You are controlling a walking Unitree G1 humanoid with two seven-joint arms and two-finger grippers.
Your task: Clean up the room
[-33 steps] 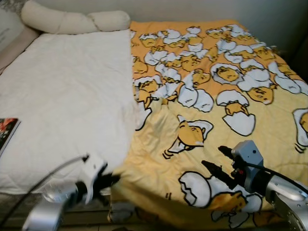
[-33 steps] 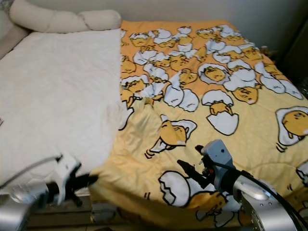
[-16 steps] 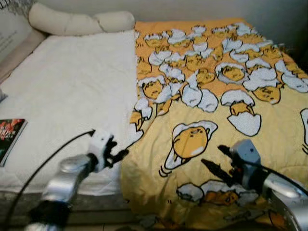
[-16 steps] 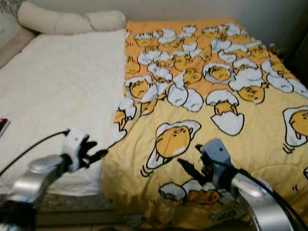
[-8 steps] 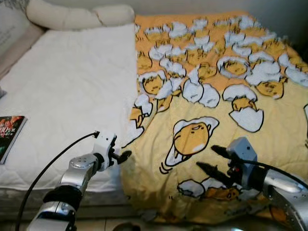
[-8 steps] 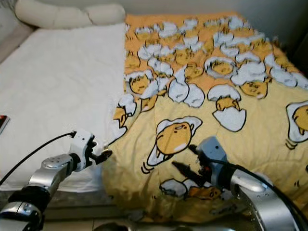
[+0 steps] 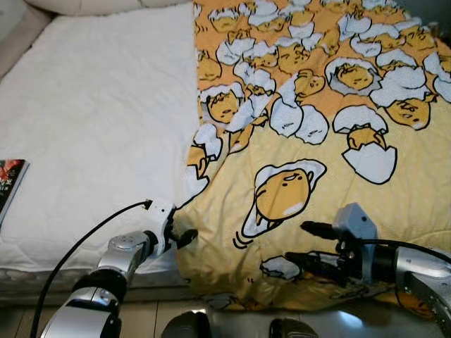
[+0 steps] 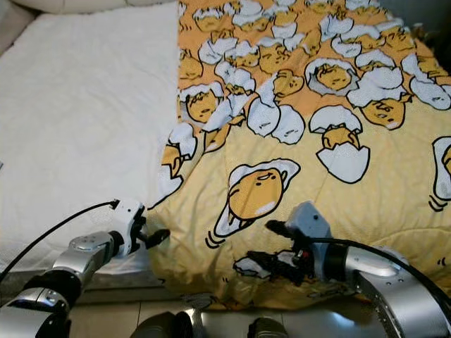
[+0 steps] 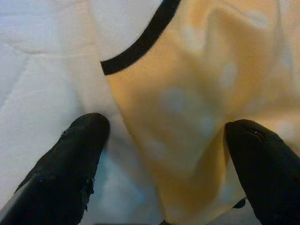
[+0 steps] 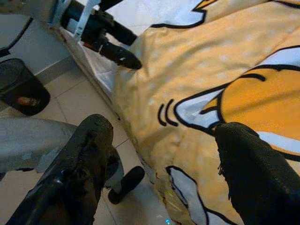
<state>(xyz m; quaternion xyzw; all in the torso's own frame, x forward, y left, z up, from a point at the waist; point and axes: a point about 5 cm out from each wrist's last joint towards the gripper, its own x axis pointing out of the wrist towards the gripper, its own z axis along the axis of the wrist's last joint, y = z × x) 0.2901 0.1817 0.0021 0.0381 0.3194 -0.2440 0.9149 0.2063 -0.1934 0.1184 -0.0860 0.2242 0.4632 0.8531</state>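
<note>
now the left gripper (image 7: 184,238) sits wide open at the blanket (image 7: 317,155) edge, fabric between its fingers (image 9: 70,164); the right gripper (image 7: 306,245), also wide, hovers over the blanket's lower hem beside it

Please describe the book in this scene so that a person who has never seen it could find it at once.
Start from the bed, whose left half is a bare white mattress pad and whose right half lies under a yellow blanket printed with egg cartoons. The book lies flat at the pad's far left edge, partly cut off. Its dark cover with red stands out on plain white.
</note>
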